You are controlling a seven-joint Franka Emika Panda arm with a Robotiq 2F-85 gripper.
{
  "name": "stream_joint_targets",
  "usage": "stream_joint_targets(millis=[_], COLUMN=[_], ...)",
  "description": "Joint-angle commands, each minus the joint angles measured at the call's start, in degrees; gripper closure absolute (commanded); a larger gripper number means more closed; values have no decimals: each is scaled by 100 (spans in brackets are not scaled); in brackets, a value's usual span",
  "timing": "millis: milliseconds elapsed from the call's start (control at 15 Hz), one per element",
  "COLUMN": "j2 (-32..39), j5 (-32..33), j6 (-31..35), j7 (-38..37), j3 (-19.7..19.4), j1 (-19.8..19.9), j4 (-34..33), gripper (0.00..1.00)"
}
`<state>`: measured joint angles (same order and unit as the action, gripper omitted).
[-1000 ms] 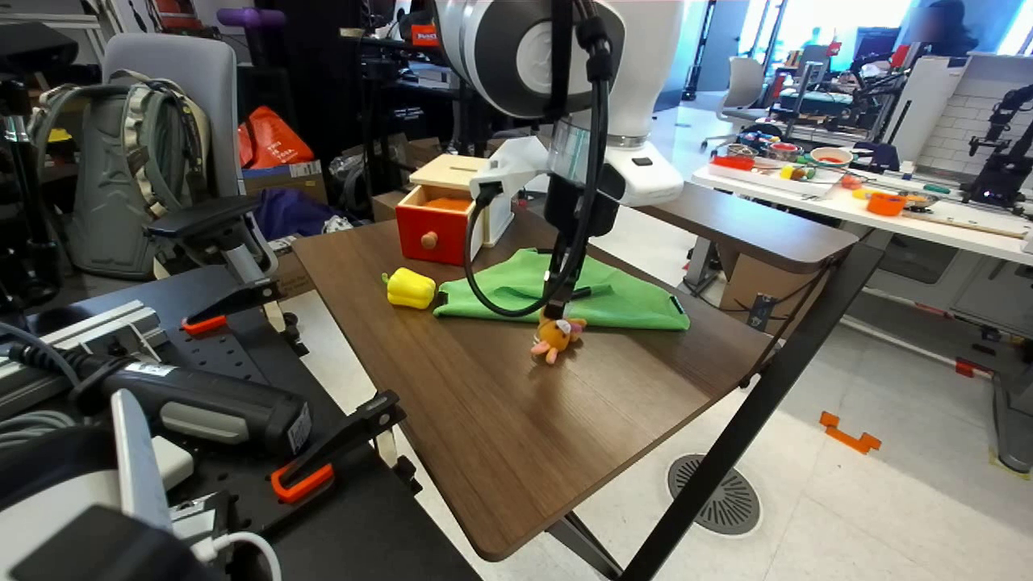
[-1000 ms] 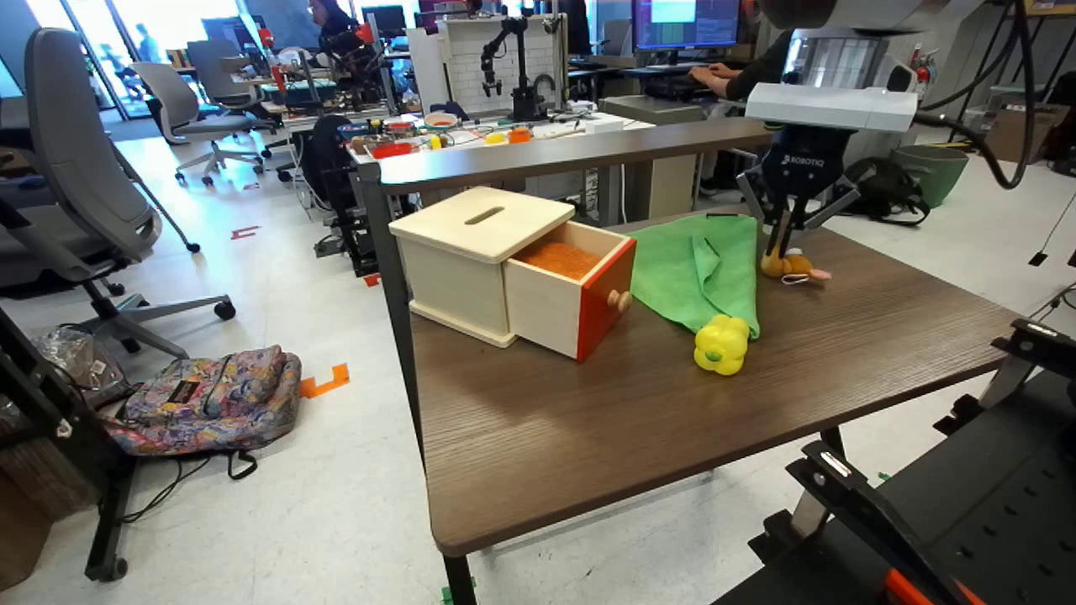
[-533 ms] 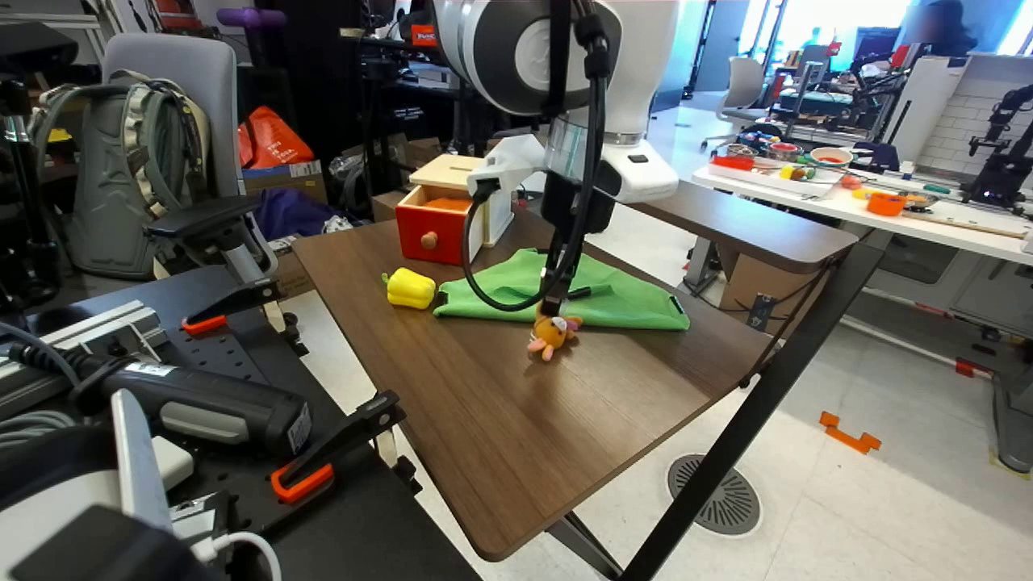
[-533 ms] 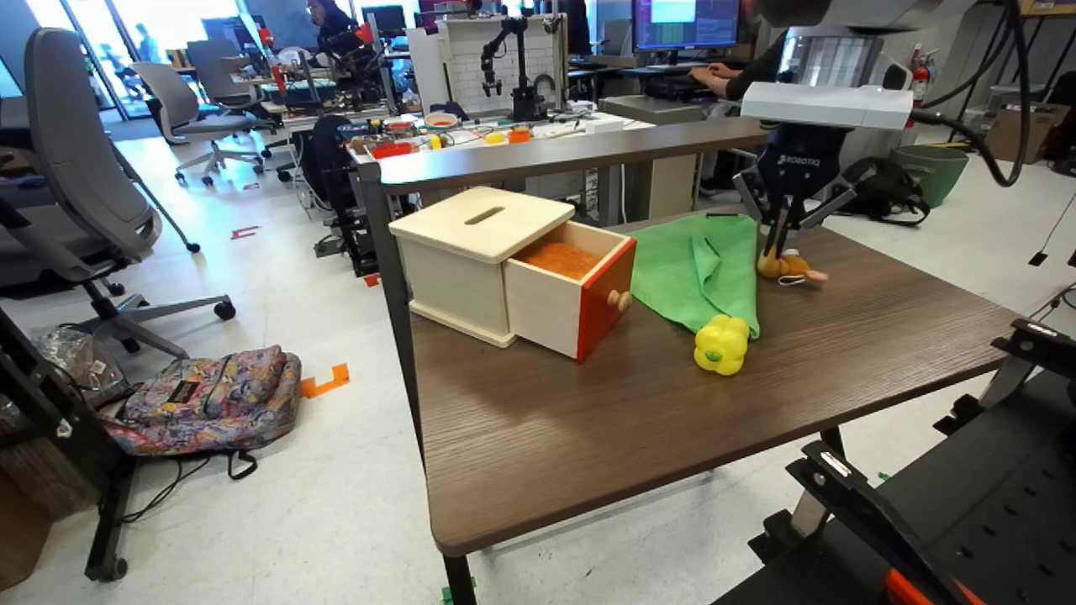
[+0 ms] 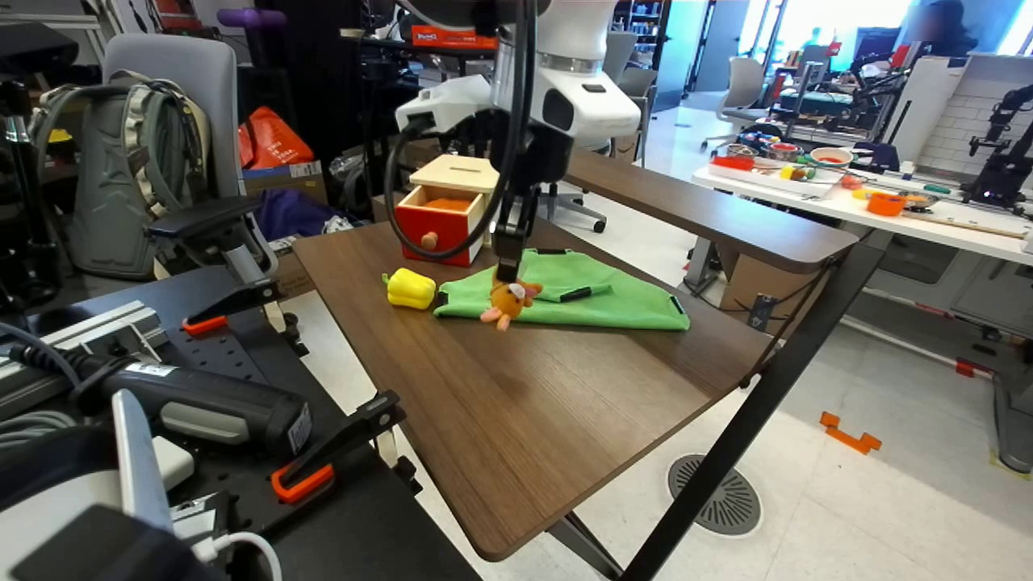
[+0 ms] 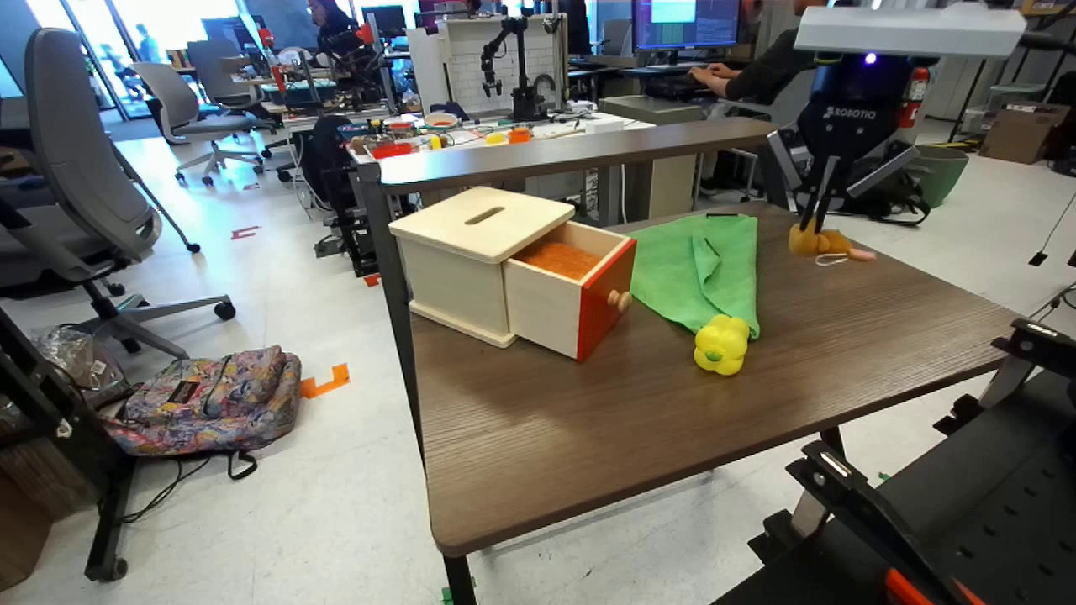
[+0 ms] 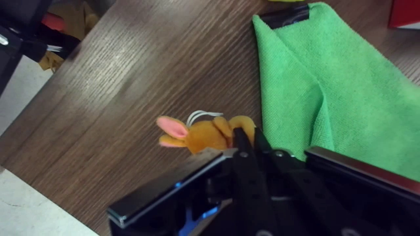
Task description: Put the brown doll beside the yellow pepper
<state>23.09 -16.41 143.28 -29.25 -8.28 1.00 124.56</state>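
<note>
The brown doll, an orange-brown toy with pink ears, shows in both exterior views and in the wrist view. My gripper is shut on its lower body. In the wrist view the two fingertips pinch the doll, with its head and ears sticking out to one side. The doll hangs above the table near the green cloth. The yellow pepper lies on the table at the cloth's corner, in both exterior views. Only a sliver of the pepper shows at the wrist view's top edge.
A green cloth lies spread on the brown table. A red-and-tan wooden box with its drawer pulled open stands near the pepper. A black bench with clamps adjoins the table's edge.
My gripper has risen from the table with the doll in it. In an exterior view they moved up and left, closer to the pepper's side. Pepper, box and cloth have not moved.
</note>
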Motion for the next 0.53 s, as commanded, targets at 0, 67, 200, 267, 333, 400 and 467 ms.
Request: stream_joint_targets(millis=[0, 67, 200, 267, 333, 400, 467], j2=[-995, -1150, -1361, -1430, -1483, -1524, -1544], j5=[394, 563, 919, 1112, 1297, 1496, 1672], j6=[310, 354, 470, 472, 490, 462, 439], j7=[-27, -104, -316, -469, -602, -783, -904], j3=[11, 39, 125, 187, 249, 330, 409], j1=[-244, -330, -517, -627, -712, -814, -885], j4=[970, 1107, 1292, 1345, 1382, 1398, 1398], gripper=[98, 98, 98, 98, 98, 98, 98])
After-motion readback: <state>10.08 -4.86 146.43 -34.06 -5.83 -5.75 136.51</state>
